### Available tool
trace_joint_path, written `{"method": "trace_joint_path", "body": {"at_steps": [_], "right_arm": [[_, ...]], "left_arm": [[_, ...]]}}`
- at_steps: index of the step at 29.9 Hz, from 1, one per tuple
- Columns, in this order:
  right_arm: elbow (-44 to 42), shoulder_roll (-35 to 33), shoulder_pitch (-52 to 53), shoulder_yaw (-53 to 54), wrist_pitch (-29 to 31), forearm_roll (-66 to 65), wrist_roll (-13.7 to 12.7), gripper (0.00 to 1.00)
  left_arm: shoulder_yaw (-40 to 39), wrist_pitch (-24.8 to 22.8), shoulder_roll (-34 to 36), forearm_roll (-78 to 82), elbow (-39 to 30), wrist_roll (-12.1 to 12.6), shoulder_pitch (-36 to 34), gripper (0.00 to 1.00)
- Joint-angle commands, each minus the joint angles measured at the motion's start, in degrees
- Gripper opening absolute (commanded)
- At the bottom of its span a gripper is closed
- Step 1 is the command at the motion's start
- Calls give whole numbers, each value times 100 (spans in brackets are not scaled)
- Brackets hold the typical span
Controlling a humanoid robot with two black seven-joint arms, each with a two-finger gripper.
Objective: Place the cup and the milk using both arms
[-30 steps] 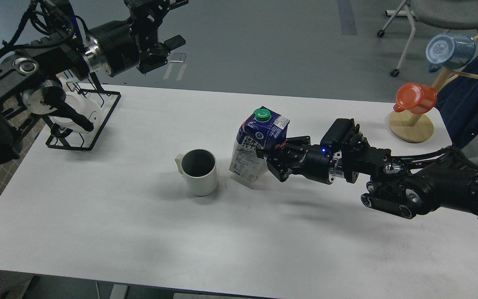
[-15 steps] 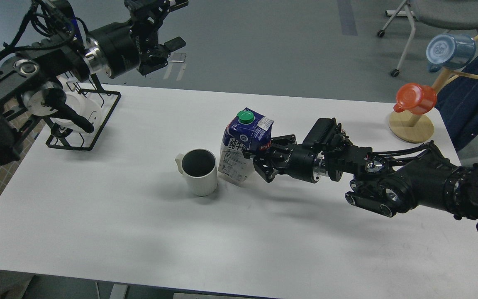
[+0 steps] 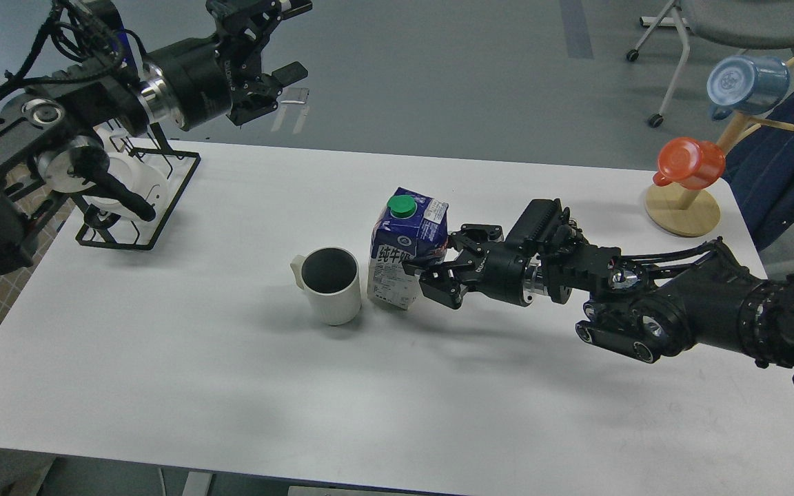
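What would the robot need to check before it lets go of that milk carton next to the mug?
1. Milk carton upright on the table: ok.
2. Right gripper fingers at the carton's side, opening to let go of it: ok.
3. Gap between carton and cup: cannot tell, they look very close or touching.
4. Cup upright, standing free: ok.
5. Left gripper raised, far from both items, holding nothing: ok.
6. Green cap on the carton: ok.
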Motion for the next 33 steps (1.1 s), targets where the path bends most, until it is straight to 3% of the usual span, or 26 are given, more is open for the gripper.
{"method": "trace_joint_path", "body": {"at_steps": [1, 9, 18, 24, 28, 33], "right_arm": [[1, -2, -9, 0, 0, 0, 0, 92], [299, -300, 61, 9, 0, 0, 0, 92], [1590, -1310, 333, 9, 0, 0, 0, 93], [3119, -2689, 763, 9, 0, -17, 0, 93], [4182, -4041, 1421, 105, 0, 0, 0, 93], [4202, -4974, 1705, 1086, 0, 376, 0, 93]], "left_arm": [[-9, 0, 0, -1, 0, 0, -3, 95], [-18, 0, 0, -1, 0, 0, 5, 95], [-18, 0, -26, 8, 0, 17, 5, 95], [-27, 0, -18, 8, 9, 17, 14, 95], [-35, 0, -18, 8, 18, 9, 14, 96], [-44, 0, -97, 8, 79, 0, 32, 96]]}}
